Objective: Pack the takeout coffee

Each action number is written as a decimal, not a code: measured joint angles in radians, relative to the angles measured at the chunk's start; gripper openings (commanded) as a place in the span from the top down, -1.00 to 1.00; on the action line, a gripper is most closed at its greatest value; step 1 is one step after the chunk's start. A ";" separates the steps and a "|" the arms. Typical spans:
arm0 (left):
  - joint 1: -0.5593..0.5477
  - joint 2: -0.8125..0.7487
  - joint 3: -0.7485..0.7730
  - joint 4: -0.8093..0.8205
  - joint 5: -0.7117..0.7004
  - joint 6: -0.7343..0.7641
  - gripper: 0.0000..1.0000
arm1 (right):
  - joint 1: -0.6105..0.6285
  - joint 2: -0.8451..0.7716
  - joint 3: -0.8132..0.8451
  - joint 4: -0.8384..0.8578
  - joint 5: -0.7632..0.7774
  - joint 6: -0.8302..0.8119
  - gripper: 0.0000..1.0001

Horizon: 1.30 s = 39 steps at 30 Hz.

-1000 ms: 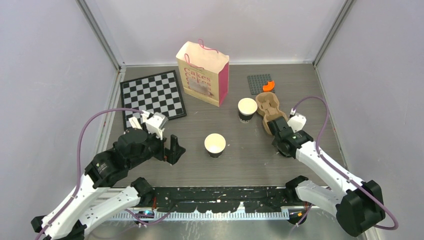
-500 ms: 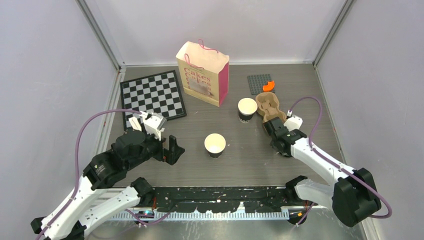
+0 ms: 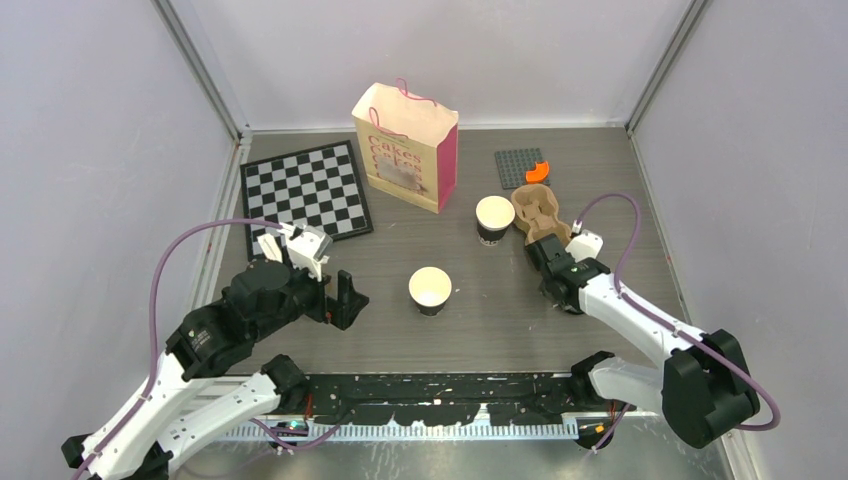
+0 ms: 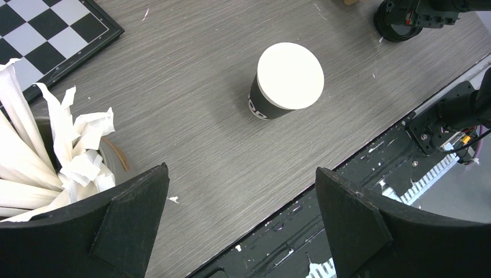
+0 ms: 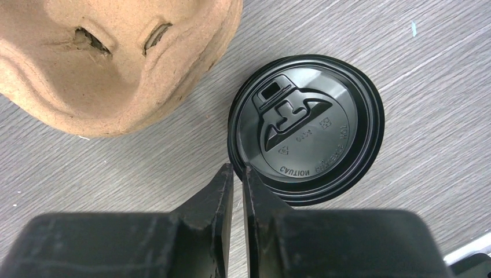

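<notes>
lid [image 5: 306,124]: thin, light, slippery plastic just beside the carrier [image 5: 116,63], so we'd pinch its rim
right gripper [image 5: 236,171]: looks pinched onto that rim
left gripper [image 4: 240,174]: spread wide, empty

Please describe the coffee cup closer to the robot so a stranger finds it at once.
Start at the pink Cakes bag at the back. In front of it stand two lidless black cups: the far cup sits beside the brown carrier; the near cup stands alone.

My left gripper [image 4: 242,179] hovers with jaws spread wide, the left arm [image 3: 215,335] bent at the elbow. My right arm [image 3: 640,320] stretches forward and my right gripper [image 5: 236,169] points down, fingers [image 5: 215,200] nearly touching
</notes>
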 measured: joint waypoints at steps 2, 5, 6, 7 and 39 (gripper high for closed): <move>0.000 0.000 0.000 0.000 0.000 0.000 -0.99 | 0.000 0.001 0.000 0.001 0.000 0.000 0.63; 0.000 0.000 0.000 0.000 -0.005 0.001 -1.00 | 0.000 0.012 0.000 0.000 0.006 0.000 0.62; 0.000 0.000 0.000 0.000 -0.006 0.001 -0.99 | 0.000 0.016 0.000 0.000 0.008 0.000 0.62; 0.000 0.000 0.000 0.000 -0.007 0.001 -0.99 | 0.000 0.019 0.000 0.000 0.010 0.001 0.61; 0.000 -0.001 0.000 0.000 -0.007 0.003 -0.99 | 0.000 -0.166 0.037 -0.073 -0.063 0.011 0.77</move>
